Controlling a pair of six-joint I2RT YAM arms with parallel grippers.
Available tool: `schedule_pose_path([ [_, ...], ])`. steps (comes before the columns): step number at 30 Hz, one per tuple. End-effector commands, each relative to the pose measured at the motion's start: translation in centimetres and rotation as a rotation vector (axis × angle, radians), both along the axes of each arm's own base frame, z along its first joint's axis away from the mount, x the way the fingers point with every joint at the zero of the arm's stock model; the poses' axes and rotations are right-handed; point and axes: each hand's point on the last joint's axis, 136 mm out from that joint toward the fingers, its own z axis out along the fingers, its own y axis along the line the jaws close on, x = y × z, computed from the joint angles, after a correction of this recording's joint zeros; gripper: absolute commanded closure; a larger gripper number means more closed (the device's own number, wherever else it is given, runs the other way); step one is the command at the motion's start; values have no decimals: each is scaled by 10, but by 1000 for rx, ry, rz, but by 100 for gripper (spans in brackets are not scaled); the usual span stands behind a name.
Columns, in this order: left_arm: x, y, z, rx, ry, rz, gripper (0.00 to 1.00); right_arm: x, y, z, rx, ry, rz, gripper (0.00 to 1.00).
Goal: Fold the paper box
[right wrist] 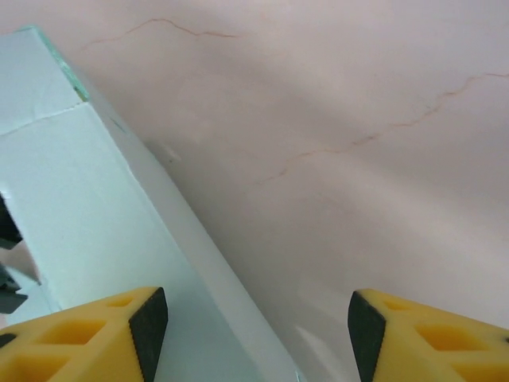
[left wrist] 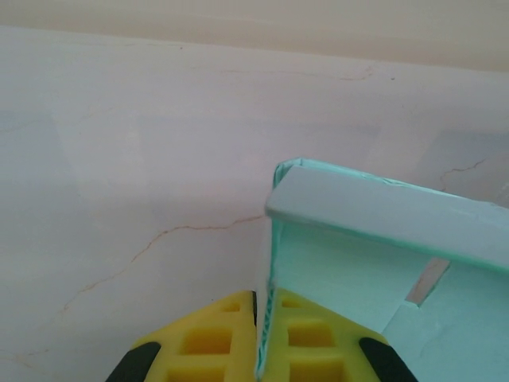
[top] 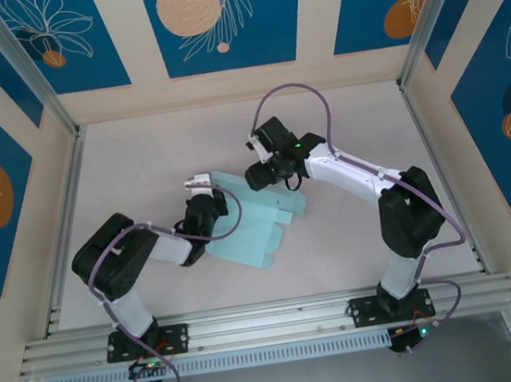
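The paper box [top: 261, 220] is pale mint card, partly folded, lying in the middle of the table between the two arms. My left gripper [left wrist: 265, 338] is shut on the thin edge of one upright wall of the paper box [left wrist: 382, 263], the card pinched between the yellow pads. In the top view the left gripper [top: 216, 194] sits at the box's left edge. My right gripper [right wrist: 258, 338] is open over the box's far right edge [right wrist: 71, 207]. A raised wall runs between its fingers [right wrist: 119, 334] without touching them. The right gripper [top: 256, 178] hovers at the box's upper side.
The pale marbled tabletop [top: 350, 123] is bordered by aluminium rails [top: 271, 319] at the near edge and by blue patterned wall panels [top: 216, 19] at the back and sides. Bare table lies to the right of the box.
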Motion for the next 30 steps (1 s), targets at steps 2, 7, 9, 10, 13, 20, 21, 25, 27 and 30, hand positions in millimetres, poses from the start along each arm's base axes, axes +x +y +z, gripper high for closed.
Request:
schedule_pose_path([
  [2,4,0,17,-18,-24,-21,100,-12,25,30,75,-54,192,38],
  [7,6,4,16,-6,-8,-16,100,-13,27,38,77,-72,217,38],
  [9,6,6,16,-2,-3,-11,100,-13,30,41,85,-70,224,40],
  [10,6,7,15,-1,-2,-8,100,-13,31,44,95,-66,227,41],
  [13,6,10,15,5,-2,-3,100,-11,36,48,117,-55,233,47],
  [20,6,12,14,13,-8,-2,100,-9,37,50,188,4,240,50],
  [21,6,11,14,14,-8,-5,100,-7,36,47,189,13,234,50],
  [25,7,10,16,16,-18,-16,100,-2,29,43,190,20,226,49],
  [27,6,8,17,25,-29,-34,100,3,27,46,183,1,225,49],
  [30,7,4,21,58,-50,-66,100,14,22,59,175,-35,200,46],
])
